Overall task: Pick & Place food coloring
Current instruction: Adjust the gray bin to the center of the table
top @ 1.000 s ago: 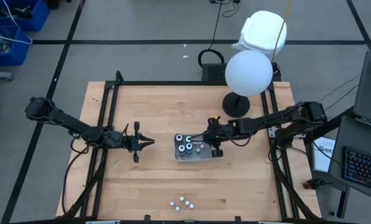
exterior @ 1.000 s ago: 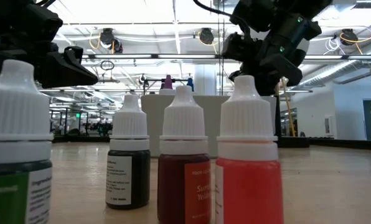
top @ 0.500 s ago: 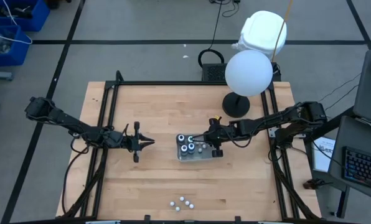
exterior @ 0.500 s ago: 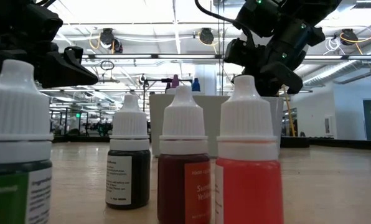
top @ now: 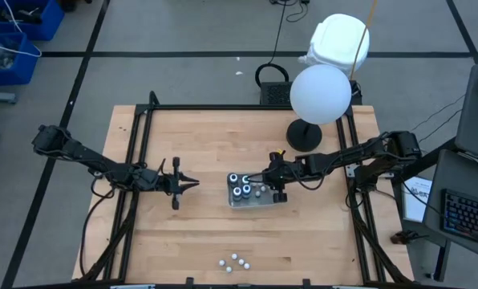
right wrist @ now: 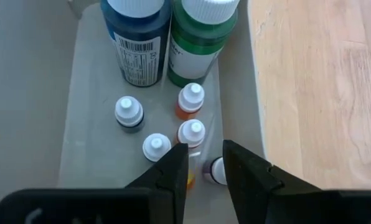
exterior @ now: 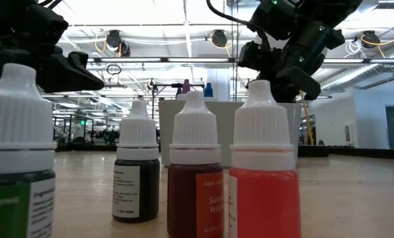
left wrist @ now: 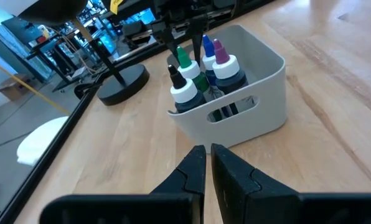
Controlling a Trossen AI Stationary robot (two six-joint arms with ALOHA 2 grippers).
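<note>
High view: we find the light grey tray [top: 259, 202] just right of the table's centre. Four food coloring bottles [top: 237, 191] stand upright in its 9 o'clock half. The left gripper [top: 192, 184] hangs at 9 o'clock from the tray, well apart from it. The right gripper [top: 262, 180] sits over the tray's 1 o'clock corner. A group of dropper bottles [top: 232, 261] stands at 6 o'clock from the tray, near the table edge. A white globe lamp [top: 320, 92] stands at 1 o'clock.

Low view: the dropper bottles [exterior: 263, 165] fill the foreground, upright, with the tray [exterior: 230, 132] behind them.

Left wrist view: the left gripper [left wrist: 205, 152] has its fingers pressed together on nothing and points at the tray [left wrist: 266, 106]. The food coloring bottles [left wrist: 226, 71] stand clustered inside.

Right wrist view: the right gripper [right wrist: 204, 155] is inside the tray [right wrist: 86, 124] with its fingers a little spread, and small bottles show between them. Small capped bottles [right wrist: 128, 112] stand just ahead of the fingertips, and one of them touches or nearly touches one finger. Two food coloring bottles [right wrist: 136, 43] stand beyond them.
</note>
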